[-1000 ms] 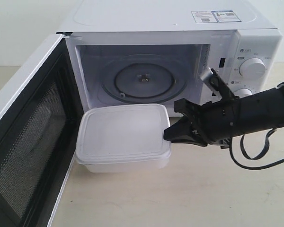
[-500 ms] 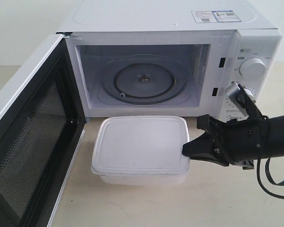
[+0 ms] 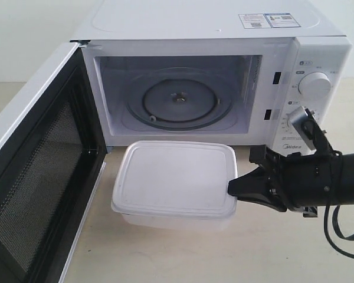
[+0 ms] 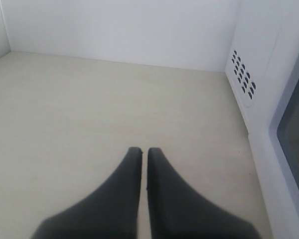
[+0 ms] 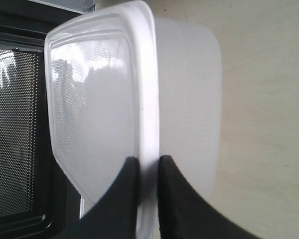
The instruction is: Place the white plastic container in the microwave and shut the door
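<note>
The microwave (image 3: pixel 212 23) carried the word "Midea" on its control panel, below the lower knob (image 3: pixel 294 119). A sticker (image 3: pixel 268 20) with small print lay on its top, too fine to read. The markings around the upper knob (image 3: pixel 314 84) were also too small to make out.

The door (image 3: pixel 29 177) stood swung wide open at the microwave's left, its dark mesh window facing inward. Inside, the glass turntable (image 3: pixel 178 99) lay bare.

The container (image 3: pixel 174 183) sat just in front of the microwave's open mouth, outside the cavity, lid on. Whether it touched the desk (image 3: pixel 165 253) could not be told.

The right arm (image 3: pixel 330 186) reached in level in front of the control panel, hiding part of the lower knob, with a black cable (image 3: pixel 342 233) looping beneath it. The right claw (image 3: pixel 233 188) was clenched on the container's lid rim at its right end.

The left claw (image 4: pixel 144 154) hung over the desk beside the microwave's vented side wall, fingers pressed nearly together, holding nothing.
</note>
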You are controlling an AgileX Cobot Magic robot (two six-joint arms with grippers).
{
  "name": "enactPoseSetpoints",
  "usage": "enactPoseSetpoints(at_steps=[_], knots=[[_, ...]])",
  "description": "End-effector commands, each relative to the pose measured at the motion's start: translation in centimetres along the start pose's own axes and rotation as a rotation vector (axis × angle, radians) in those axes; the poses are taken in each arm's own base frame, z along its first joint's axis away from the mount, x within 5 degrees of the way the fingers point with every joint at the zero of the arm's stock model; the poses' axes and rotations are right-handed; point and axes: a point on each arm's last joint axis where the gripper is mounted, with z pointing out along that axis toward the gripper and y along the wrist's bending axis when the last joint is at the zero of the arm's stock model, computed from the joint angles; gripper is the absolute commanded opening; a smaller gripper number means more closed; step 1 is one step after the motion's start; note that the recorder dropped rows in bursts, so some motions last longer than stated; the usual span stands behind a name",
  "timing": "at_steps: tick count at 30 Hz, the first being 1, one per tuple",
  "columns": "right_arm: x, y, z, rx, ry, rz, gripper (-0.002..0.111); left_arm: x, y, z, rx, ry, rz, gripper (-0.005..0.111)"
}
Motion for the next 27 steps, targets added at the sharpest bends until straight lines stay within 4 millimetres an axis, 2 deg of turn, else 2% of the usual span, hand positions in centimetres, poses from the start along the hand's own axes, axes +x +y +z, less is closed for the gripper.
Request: enactPoseSetpoints(at_steps=[1,16,27], knots=[[0.0,0.4,-0.2,-0.037,-0.008,-0.008,0.0,0.1,0.0,0.0,0.0,0.0,0.002,0.004],[0.6,0.0,-0.3,-0.021,0.013,-0.007,0.0,0.1,0.0,0.0,0.0,0.0,0.002,0.004],[1.7,-0.1,-0.4,0.02,0.206,-0.145,0.0,0.1,0.0,0.0,0.0,0.0,0.002,0.004]])
